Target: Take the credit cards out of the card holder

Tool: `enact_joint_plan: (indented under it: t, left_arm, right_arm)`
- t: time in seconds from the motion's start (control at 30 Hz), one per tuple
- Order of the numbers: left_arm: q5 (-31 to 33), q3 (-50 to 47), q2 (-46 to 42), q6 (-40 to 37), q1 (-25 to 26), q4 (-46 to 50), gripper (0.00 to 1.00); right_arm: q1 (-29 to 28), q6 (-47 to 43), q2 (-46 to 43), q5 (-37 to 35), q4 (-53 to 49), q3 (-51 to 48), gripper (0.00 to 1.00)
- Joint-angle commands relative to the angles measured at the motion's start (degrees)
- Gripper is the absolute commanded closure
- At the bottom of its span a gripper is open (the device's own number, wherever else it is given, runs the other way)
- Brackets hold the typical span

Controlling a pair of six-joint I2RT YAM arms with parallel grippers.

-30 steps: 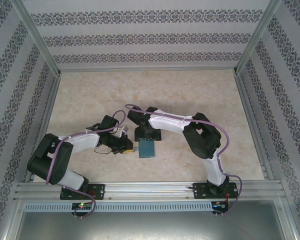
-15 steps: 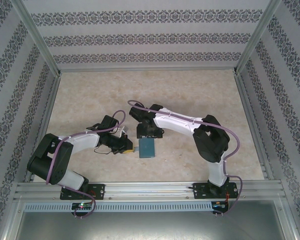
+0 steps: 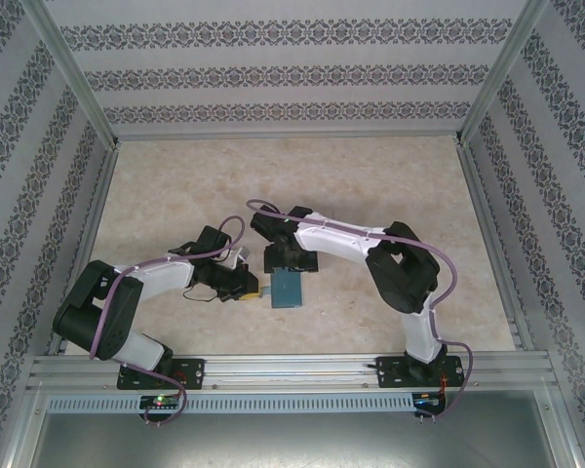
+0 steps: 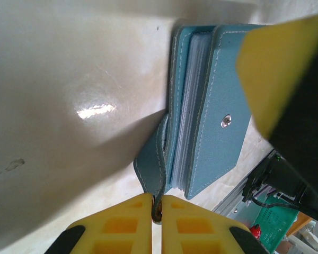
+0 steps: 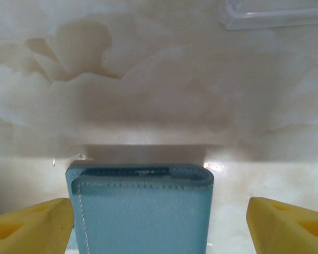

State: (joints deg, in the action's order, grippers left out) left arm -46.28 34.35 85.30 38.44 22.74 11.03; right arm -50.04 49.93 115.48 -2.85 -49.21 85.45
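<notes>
The teal-blue card holder (image 3: 287, 291) lies on the table between both grippers. In the left wrist view the holder (image 4: 217, 111) stands slightly agape, with thin pale leaf edges (image 4: 186, 121) between its covers. The credit cards are hidden inside it. My left gripper (image 4: 158, 203) is shut on the holder's small strap tab, and from above it (image 3: 256, 286) sits at the holder's left edge. My right gripper (image 5: 159, 225) is open and straddles the holder (image 5: 143, 211). Its left finger (image 5: 32, 227) is close against the cover and its right finger (image 5: 291, 225) stands well apart.
A clear plastic tray (image 5: 275, 13) lies on the marble tabletop beyond the holder. Aluminium frame rails (image 3: 292, 366) border the near edge and patterned walls enclose the other sides. Open tabletop (image 3: 292, 185) stretches behind the arms.
The right arm's elbow swung out to the right and came partly back, while its gripper stayed over the holder. The left arm and the holder have not moved.
</notes>
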Motion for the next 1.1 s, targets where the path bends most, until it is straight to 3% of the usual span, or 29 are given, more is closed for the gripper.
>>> enact_joint_plan:
  t: [0.0, 1.07]
  left_arm:
    - [0.48, -0.69, -0.17, -0.05, -0.60, -1.07, 0.90]
    - [0.90, -1.48, -0.46, 0.23, -0.63, -1.45, 0.90]
  right_arm:
    - [-0.52, 1.39, 1.30, 0.11, 0.42, 1.49, 0.14]
    - [-0.32, 0.73, 3.55, -0.55, 0.57, 1.50, 0.16]
